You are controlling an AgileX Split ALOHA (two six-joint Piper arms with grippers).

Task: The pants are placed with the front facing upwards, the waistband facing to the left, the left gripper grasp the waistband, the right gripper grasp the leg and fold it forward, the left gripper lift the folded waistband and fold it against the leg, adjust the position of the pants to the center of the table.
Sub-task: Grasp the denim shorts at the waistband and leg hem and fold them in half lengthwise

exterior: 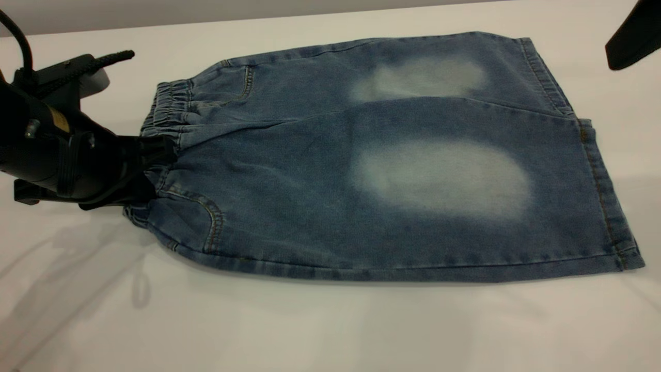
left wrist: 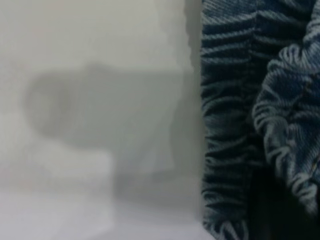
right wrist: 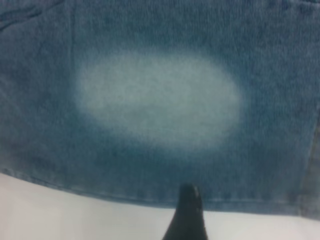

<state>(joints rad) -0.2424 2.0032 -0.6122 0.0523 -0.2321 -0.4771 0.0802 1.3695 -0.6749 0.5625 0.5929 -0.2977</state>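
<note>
Exterior view: the pants [exterior: 392,170] lie flat, front up, on the white desk [exterior: 330,325], waistband [exterior: 165,116] toward the left. The left gripper [exterior: 150,160] has its fingers clamped on the waistband's middle — the right gripper [exterior: 632,39] hangs above the far leg hem; whether its fingers are open, I cannot tell.

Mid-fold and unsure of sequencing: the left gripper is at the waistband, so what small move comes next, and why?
Probably bring the right gripper down onto the leg hem. It hangs above the table past the far corner of the pants, touching nothing, while the left gripper is already at the waistband. The pants lie flat and unfolded, so the leg grasp seems to be what is missing.
</note>
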